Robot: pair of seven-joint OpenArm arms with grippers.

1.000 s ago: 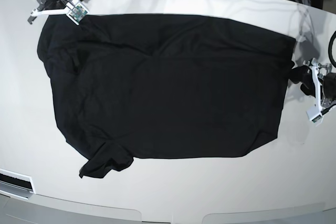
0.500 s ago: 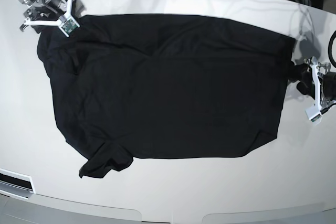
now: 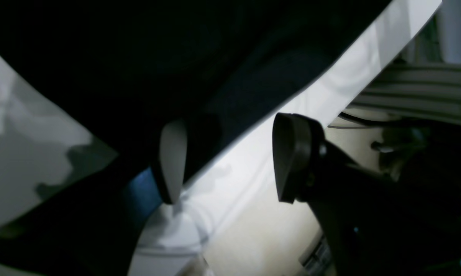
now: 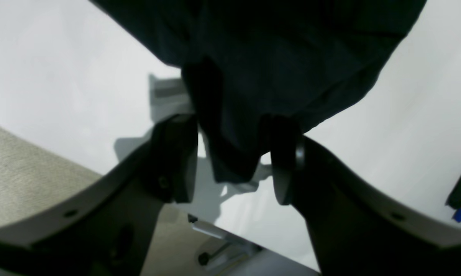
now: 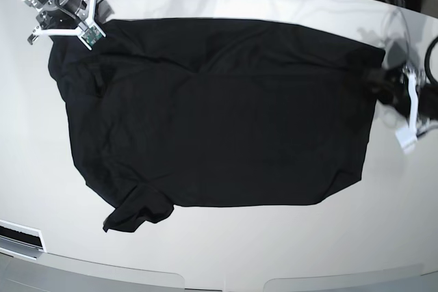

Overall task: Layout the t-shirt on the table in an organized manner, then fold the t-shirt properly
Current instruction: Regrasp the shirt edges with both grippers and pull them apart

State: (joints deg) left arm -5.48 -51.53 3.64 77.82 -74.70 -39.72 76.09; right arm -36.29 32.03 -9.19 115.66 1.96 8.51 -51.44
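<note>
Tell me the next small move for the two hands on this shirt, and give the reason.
Probably close both hands on the cloth. The right hand stands open around a hanging corner of the t-shirt, and the left hand stands open at its opposite edge, one finger over the fabric. One sleeve is folded over near the table front, so it needs pulling flat.
</note>
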